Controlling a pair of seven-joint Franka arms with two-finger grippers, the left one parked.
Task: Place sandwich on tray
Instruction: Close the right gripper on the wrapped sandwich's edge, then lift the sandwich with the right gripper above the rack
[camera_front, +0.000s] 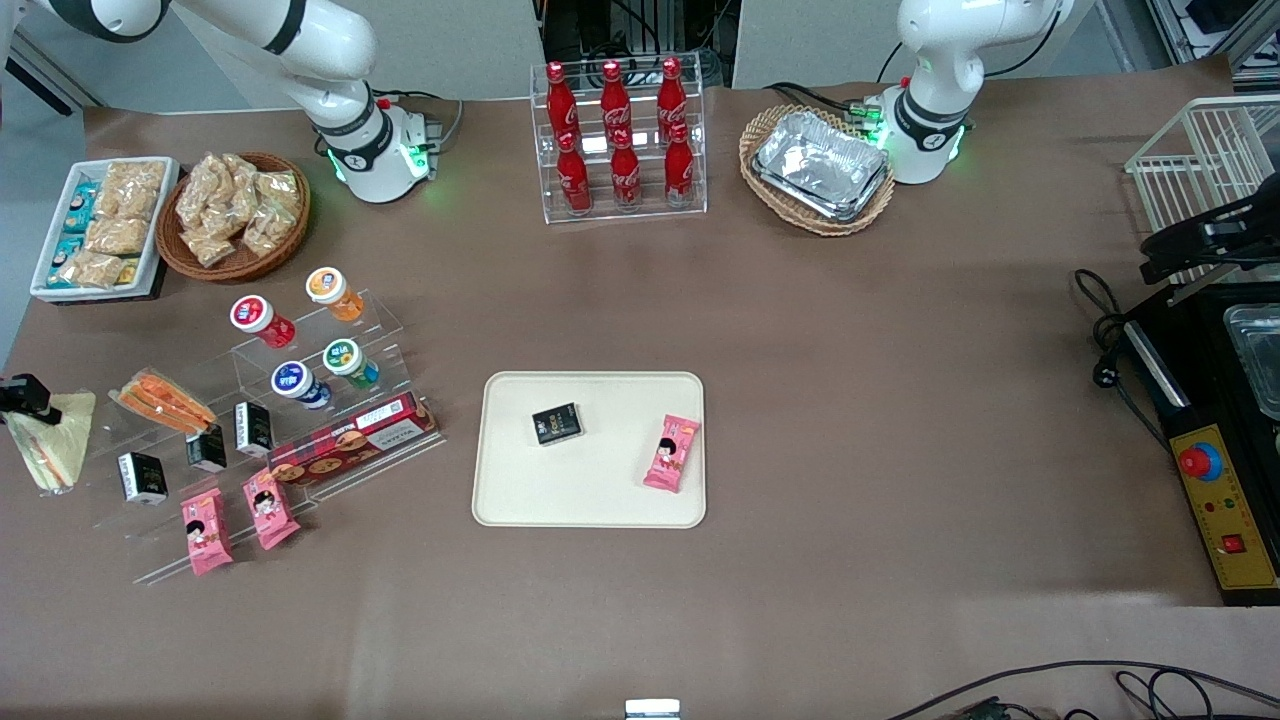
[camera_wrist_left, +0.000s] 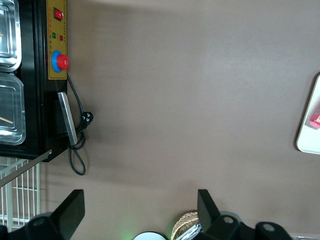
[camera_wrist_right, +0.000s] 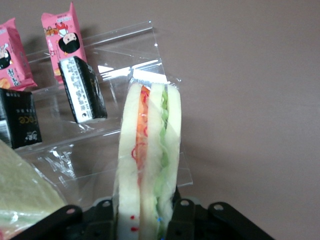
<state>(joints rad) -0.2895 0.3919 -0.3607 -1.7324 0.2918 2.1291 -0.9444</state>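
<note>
Both pincer (camera_wrist_right: 145, 220) fingers (camera_wrist_right: 182, 212) pinch the sandwich (camera_wrist_right: 147, 165) upright.

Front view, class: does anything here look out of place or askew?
Little stands out. The sandwich is off the acrylic display steps, clamped in the gripper at the working arm's table end. The tray holds two snack packs.

Robot lab's mock snack shop

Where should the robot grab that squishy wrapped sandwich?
Across the sandwich's two broad, flat bread faces, coming in from one end. The narrow filling edge probably offers nothing flat to press. The gripper pinches it that way now, at the working arm's end of the table.
</note>
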